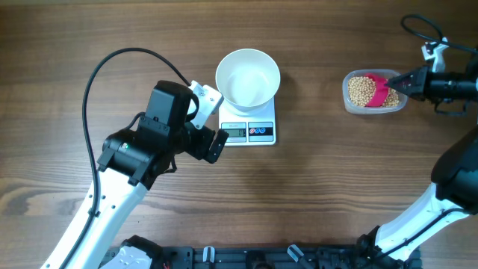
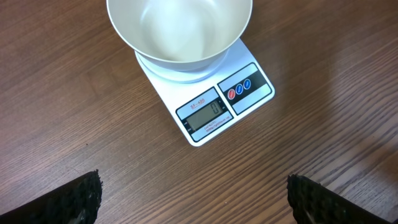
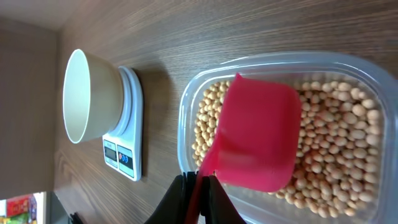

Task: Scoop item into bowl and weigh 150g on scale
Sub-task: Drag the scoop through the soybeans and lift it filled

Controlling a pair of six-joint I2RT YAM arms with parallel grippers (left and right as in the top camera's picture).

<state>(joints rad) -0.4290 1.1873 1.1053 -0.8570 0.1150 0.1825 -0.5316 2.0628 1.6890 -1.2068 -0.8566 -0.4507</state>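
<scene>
While the right gripper [image 3: 198,186] pinches the red scoop [image 3: 255,140] over the beans [image 3: 336,162] in the tub [image 1: 349,104] near the table's [image 1: 314,194] far right edge, the left gripper [image 2: 199,198] gapes wide before the scale [image 2: 252,93], marked "SF-400" and reading 0, under the white bowl [image 2: 180,31].

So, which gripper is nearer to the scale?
Left. The left gripper sits open just beside the scale; the right gripper is far away, holding a pink scoop in the bean tub.

Dark wood-grain table [image 1: 314,194], white scale [image 1: 258,133] near its middle, clear plastic tub [image 1: 346,90] well apart at the right
</scene>
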